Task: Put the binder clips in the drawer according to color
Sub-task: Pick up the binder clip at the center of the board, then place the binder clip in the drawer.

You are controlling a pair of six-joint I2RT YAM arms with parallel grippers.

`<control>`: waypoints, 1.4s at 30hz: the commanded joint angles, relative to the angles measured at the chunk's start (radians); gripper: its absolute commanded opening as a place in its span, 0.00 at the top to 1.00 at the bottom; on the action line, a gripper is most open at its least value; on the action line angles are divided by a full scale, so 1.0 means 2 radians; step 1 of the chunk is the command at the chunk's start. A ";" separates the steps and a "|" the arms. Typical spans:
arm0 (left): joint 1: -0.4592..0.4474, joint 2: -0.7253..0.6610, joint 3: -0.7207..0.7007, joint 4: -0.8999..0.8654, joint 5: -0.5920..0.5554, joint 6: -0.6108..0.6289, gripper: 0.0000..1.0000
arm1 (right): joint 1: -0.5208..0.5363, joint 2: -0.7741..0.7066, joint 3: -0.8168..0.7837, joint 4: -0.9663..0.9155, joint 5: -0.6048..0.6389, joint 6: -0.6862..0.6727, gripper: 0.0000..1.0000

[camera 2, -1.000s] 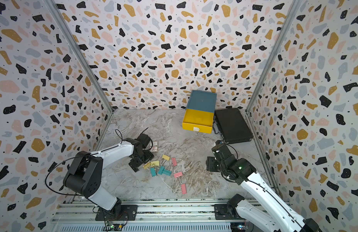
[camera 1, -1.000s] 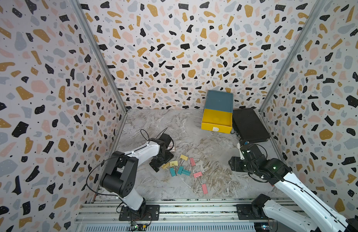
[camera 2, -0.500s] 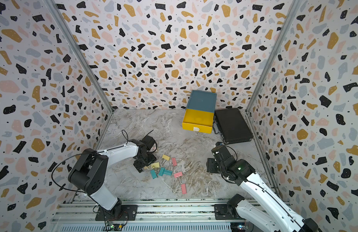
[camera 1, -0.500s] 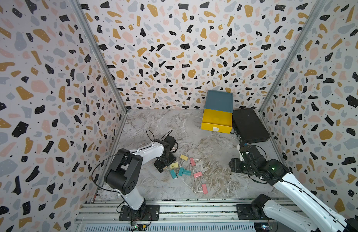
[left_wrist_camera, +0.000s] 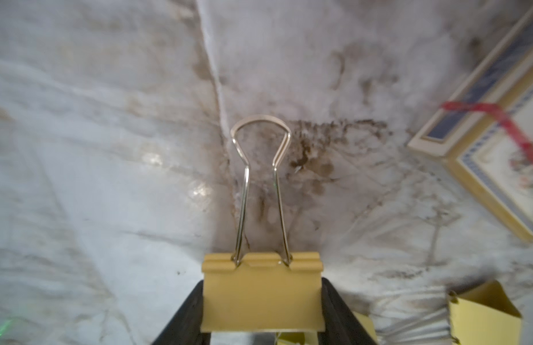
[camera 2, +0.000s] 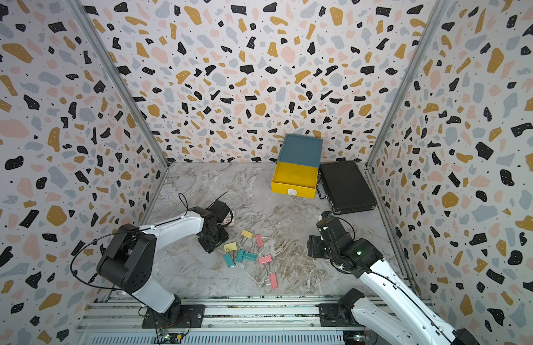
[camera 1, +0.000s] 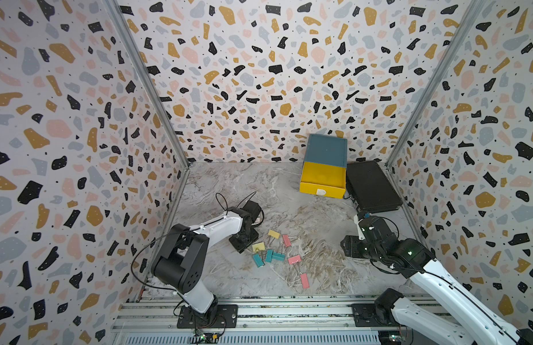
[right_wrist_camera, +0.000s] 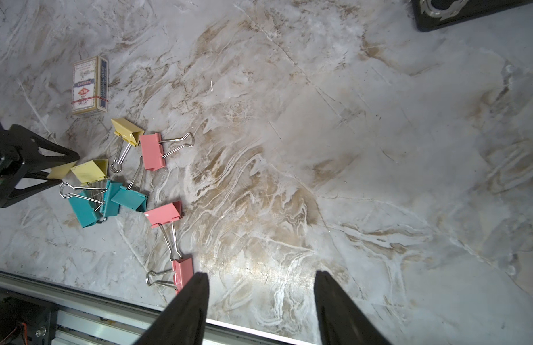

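One yellow binder clip (left_wrist_camera: 260,295) is being pinched by its folded body between the left gripper's (left_wrist_camera: 262,283) fingers, its wire handles pointing forward over the marble table (left_wrist_camera: 110,149). Eight loose clips (right_wrist_camera: 128,198), yellow, teal and pink, are lying just beside that gripper. The right gripper (right_wrist_camera: 260,274) is hovering with jaws spread and empty, a pink clip (right_wrist_camera: 183,271) just beside one finger. The drawer (camera 1: 322,179) is sitting pulled open, well beyond both grippers.

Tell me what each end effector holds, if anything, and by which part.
Left end effector: a yellow binder clip, pinched across its folded body; the wire handles stick out free. Right end effector: open, holding nothing.
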State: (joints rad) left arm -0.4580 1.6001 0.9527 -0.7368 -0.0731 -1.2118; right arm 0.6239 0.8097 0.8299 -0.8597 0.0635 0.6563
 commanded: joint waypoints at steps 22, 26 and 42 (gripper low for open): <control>-0.144 0.206 0.622 0.003 0.052 0.256 0.56 | 0.002 -0.027 0.026 -0.034 0.013 -0.011 0.39; -0.150 0.262 0.681 -0.007 0.062 0.266 0.55 | 0.002 -0.029 0.028 -0.038 0.014 -0.011 0.39; -0.152 0.290 0.764 -0.063 0.033 0.278 0.25 | 0.002 -0.042 0.041 -0.002 -0.023 -0.057 0.39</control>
State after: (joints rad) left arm -0.7570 2.2272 2.4557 -0.8513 0.0349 -0.6712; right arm 0.6239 0.7647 0.8665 -0.9020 0.0479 0.6022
